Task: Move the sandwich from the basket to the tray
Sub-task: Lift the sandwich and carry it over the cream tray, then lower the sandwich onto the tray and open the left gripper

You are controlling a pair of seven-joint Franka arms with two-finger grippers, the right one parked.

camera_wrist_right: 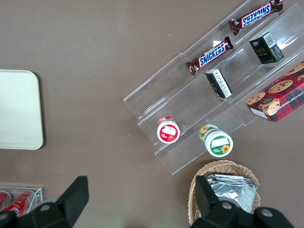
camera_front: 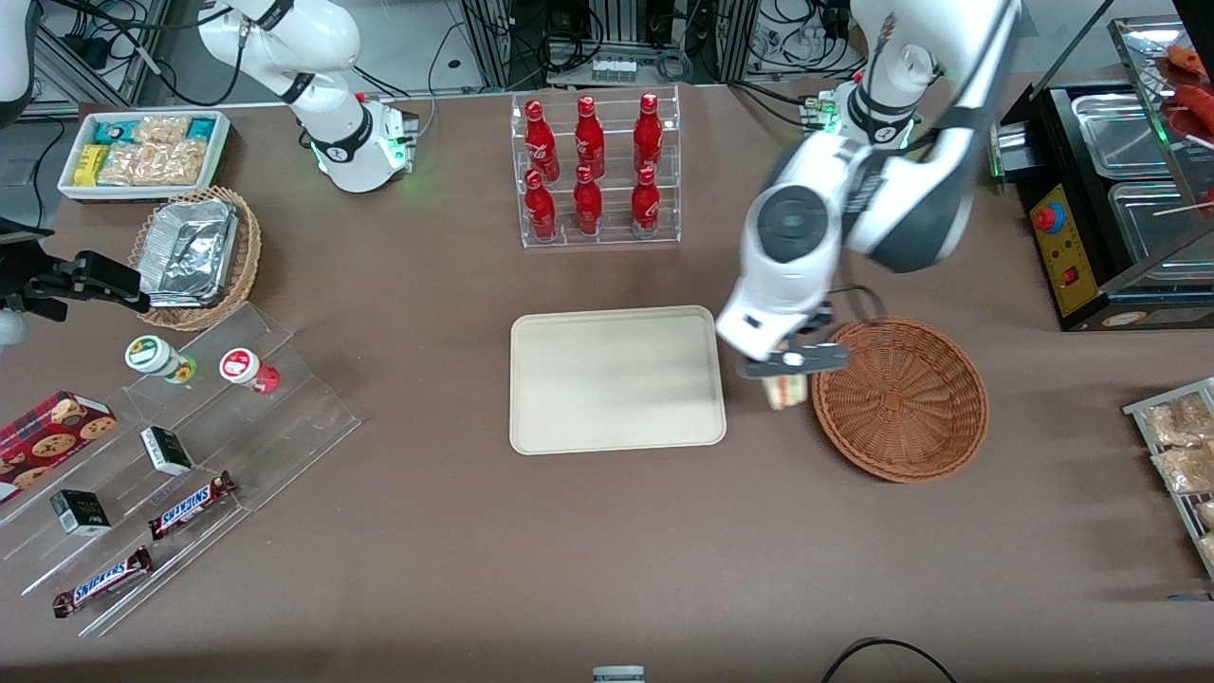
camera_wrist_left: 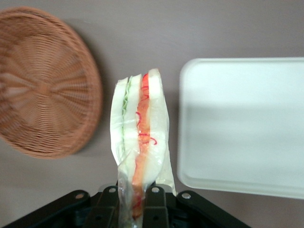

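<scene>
Even overhead light is brightening the scene, soft shadows are falling beside the tray (camera_front: 616, 379) and basket (camera_front: 901, 398), and the moving arm is blurring slightly.

Mock shop in lab — snack racks (camera_front: 180, 446), cables (camera_front: 607, 38).

The gripper (camera_wrist_left: 135, 209), matt black plastic, is clamped on the sandwich (camera_wrist_left: 140, 142), which sits between the basket (camera_front: 901, 398) and the tray (camera_front: 616, 379) in glossy clear film over soft pale bread. The basket is rough reddish-brown woven wicker. The tray looks like smooth matt cream plastic. The table (camera_front: 569, 569) under the tray is matt brown. 6 glossy red bottles (camera_front: 590, 166) stand in a clear acrylic rack (camera_front: 599, 228) farther from the front camera than the tray.
</scene>
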